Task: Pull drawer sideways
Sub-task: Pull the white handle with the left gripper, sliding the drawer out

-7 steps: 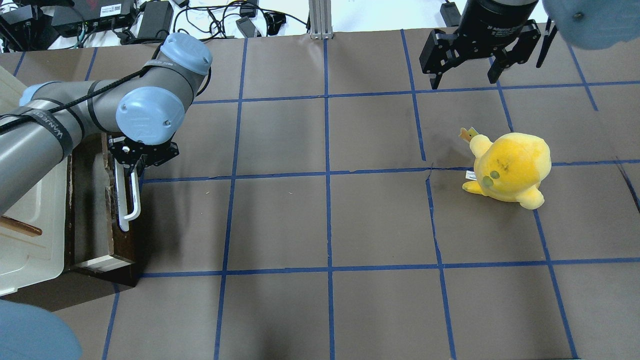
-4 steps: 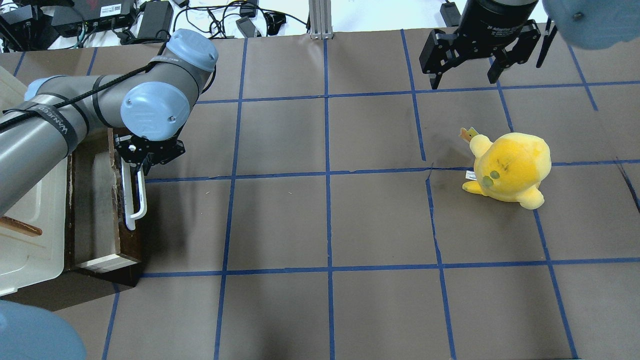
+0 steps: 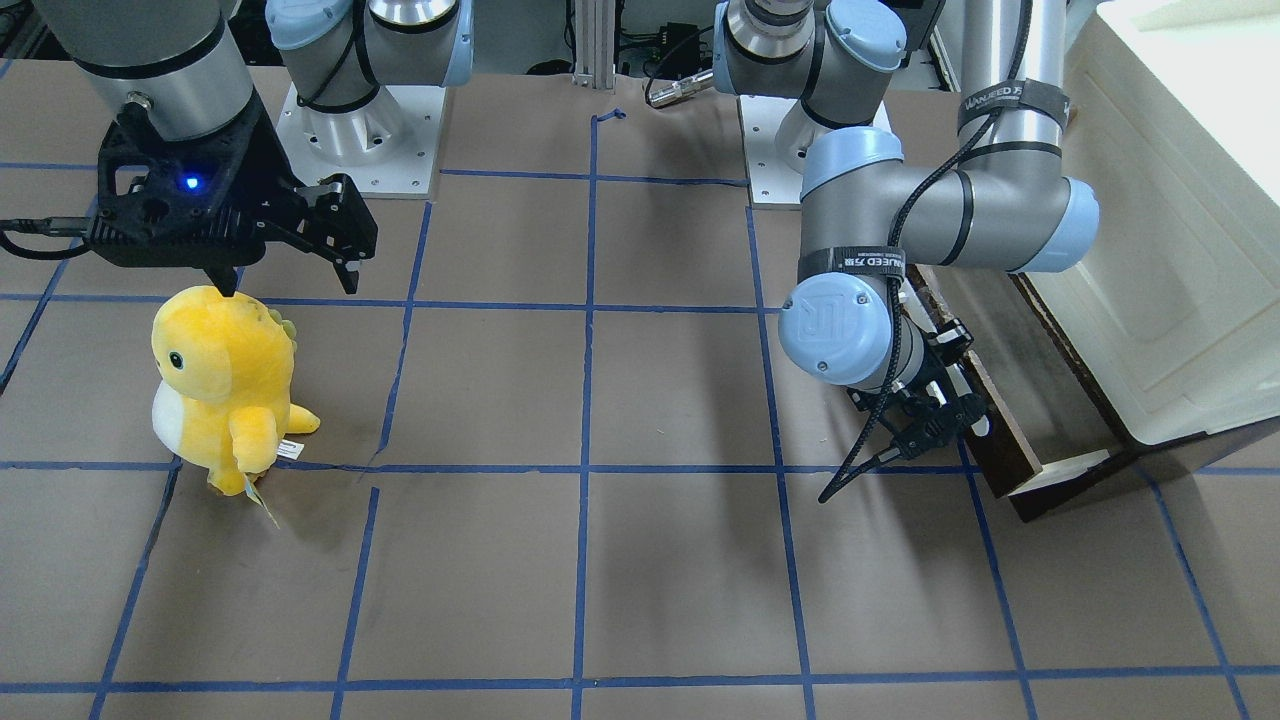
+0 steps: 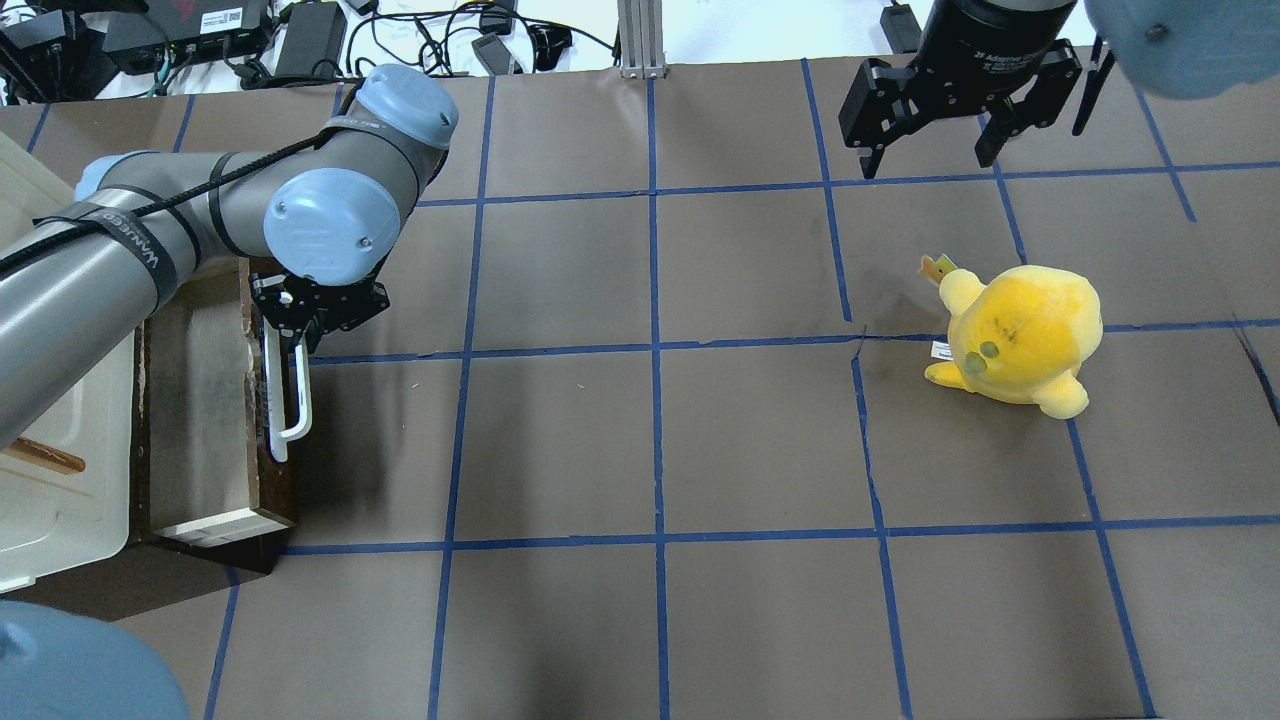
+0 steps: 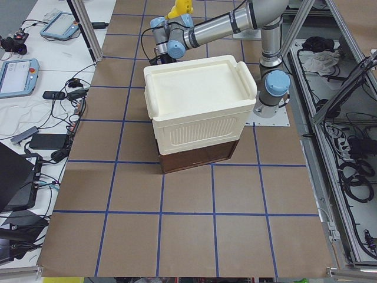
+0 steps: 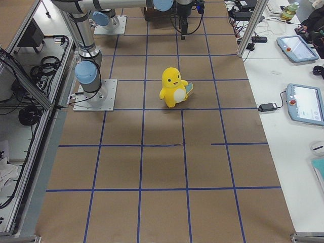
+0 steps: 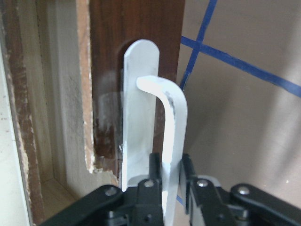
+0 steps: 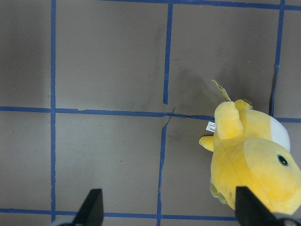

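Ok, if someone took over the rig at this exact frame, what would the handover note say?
Left gripper: shut on the white bar handle of the drawer.
Right gripper: open, holding nothing, above the table near the yellow plush toy, apart from it.
Drawer: partly out of the dark brown cabinet, pale interior showing.
Done: handle gripped, drawer partly open.
Left: pull it out more, sideways away from the cabinet, then let go. How much travel remains cannot be told.
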### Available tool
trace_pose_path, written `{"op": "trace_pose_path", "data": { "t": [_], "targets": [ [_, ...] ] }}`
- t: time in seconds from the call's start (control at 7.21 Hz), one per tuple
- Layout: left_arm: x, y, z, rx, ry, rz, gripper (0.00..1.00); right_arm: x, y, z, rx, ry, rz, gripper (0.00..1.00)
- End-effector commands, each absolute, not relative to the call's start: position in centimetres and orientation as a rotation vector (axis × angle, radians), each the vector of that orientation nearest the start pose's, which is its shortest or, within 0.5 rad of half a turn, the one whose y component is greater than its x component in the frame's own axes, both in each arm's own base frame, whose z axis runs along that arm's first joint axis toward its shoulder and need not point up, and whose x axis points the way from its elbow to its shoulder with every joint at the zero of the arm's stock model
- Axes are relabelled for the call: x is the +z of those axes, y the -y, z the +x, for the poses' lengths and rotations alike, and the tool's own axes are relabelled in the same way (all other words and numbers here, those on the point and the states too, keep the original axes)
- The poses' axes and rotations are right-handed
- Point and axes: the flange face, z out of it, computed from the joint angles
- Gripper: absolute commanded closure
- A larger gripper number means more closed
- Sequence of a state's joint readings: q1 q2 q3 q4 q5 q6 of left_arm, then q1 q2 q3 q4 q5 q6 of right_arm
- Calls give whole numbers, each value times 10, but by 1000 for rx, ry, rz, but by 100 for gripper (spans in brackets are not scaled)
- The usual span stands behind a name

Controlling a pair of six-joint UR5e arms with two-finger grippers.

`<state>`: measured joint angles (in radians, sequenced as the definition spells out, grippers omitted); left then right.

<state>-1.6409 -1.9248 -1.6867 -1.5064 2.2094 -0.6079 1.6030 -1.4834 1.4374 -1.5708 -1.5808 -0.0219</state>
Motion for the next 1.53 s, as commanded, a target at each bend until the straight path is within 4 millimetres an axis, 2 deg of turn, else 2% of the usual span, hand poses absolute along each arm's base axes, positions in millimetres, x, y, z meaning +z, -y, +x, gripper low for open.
{"op": "trace_pose_path", "data": {
  "t": [0.0, 0.83, 1.11, 1.39],
  "targets": [
    [277, 556, -115, 180, -2366, -490, 100, 509, 529, 149, -73, -3149, -84, 0],
    [276, 559, -119, 194, -2389, -500, 100, 509, 529, 149, -73, -3149, -84, 0],
    [272, 563, -135, 174, -2387, -499, 100, 509, 529, 149, -73, -3149, -87, 0],
    [271, 563, -137, 184, -2393, -496, 100, 509, 529, 149, -73, -3149, -87, 0]
  ]
}}
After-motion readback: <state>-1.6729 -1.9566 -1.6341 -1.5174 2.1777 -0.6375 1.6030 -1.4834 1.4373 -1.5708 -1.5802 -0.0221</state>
